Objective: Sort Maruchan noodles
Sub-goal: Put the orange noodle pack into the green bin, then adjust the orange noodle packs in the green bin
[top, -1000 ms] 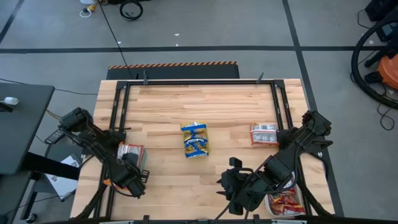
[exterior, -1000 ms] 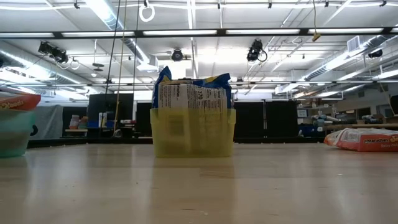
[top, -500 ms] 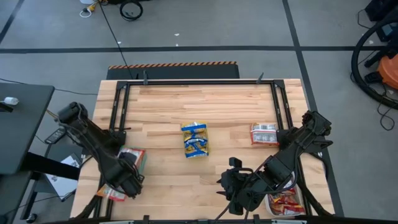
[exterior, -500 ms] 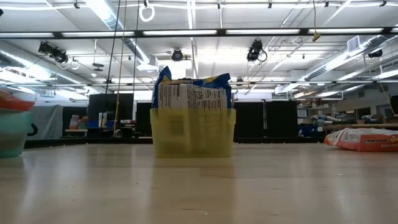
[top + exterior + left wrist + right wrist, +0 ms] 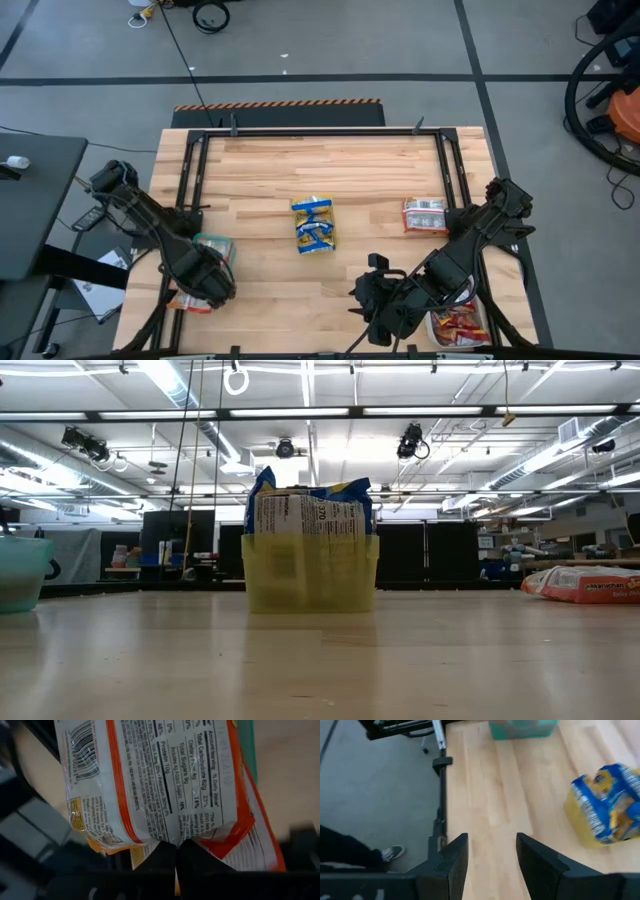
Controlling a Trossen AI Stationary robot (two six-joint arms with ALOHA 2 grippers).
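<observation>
My left gripper (image 5: 200, 290) (image 5: 175, 851) is over the table's near left edge, shut on orange-and-white noodle packets (image 5: 160, 780) (image 5: 185, 301). Beside it stands the green tray (image 5: 216, 247) (image 5: 18, 572). A yellow tray with blue-and-yellow packets (image 5: 314, 224) (image 5: 310, 550) (image 5: 607, 810) stands on its base mid-table. A silver-white packet (image 5: 425, 215) (image 5: 585, 584) lies flat toward the right. My right gripper (image 5: 372, 296) (image 5: 492, 855) waits open near the near edge, touching nothing. My left gripper pinches the end seam (image 5: 172, 837) of a white-backed orange packet between its two fingers. A second orange packet (image 5: 252, 845) lies behind it; I cannot tell whether the fingers hold that one too. The packets stretch away from the fingertips, clear of the green tray.
A white tray with orange-red packets (image 5: 460, 325) sits at the near right corner under the right arm. A black metal frame (image 5: 320, 133) runs along the table's far, left and right sides. Bare wood lies between the trays.
My left gripper, shut on the orange packets, has drawn back toward the table's near left edge. The packets have come out of the green tray and now lie past its near left side. In the low view they have gone from above the tray's rim.
</observation>
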